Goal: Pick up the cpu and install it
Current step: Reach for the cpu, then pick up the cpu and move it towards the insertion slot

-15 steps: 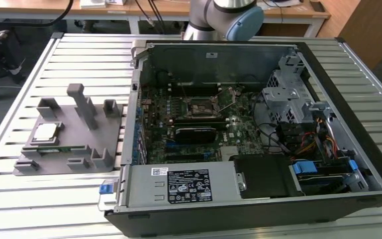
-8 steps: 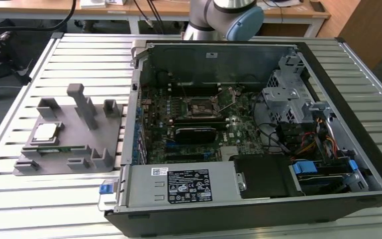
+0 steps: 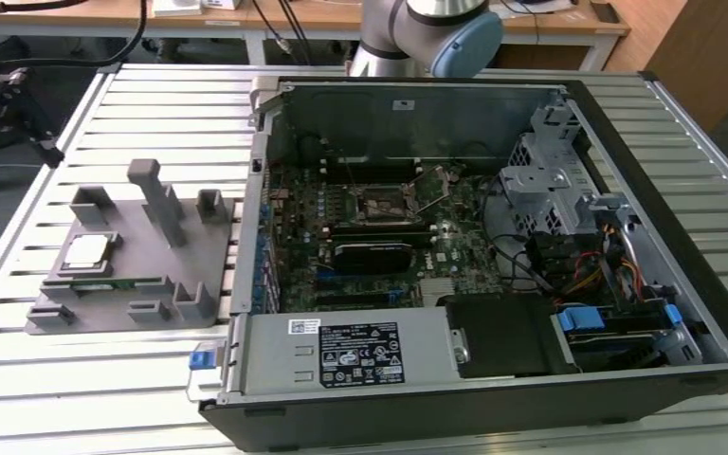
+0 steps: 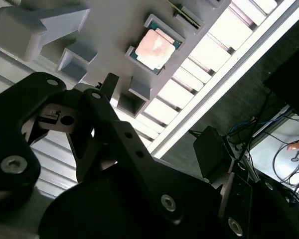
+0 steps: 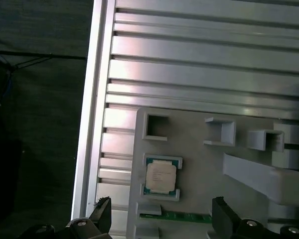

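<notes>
The exterior view stands apart and high up, looking steeply down across the slatted table (image 3: 149, 104). The open computer case (image 3: 465, 118) takes the centre and right of the frame, the grey holder (image 3: 130, 261) sits at middle left, and the arm (image 3: 421, 33) is at the top edge. Both wrist views ride much nearer, close over that holder. The first wrist view faces straight down past the gripper (image 5: 162, 211). The second wrist view looks slantwise, out beyond the table's edge to the floor (image 4: 224, 114). All three share the holder and the cpu (image 3: 90, 249) lying in it.
</notes>
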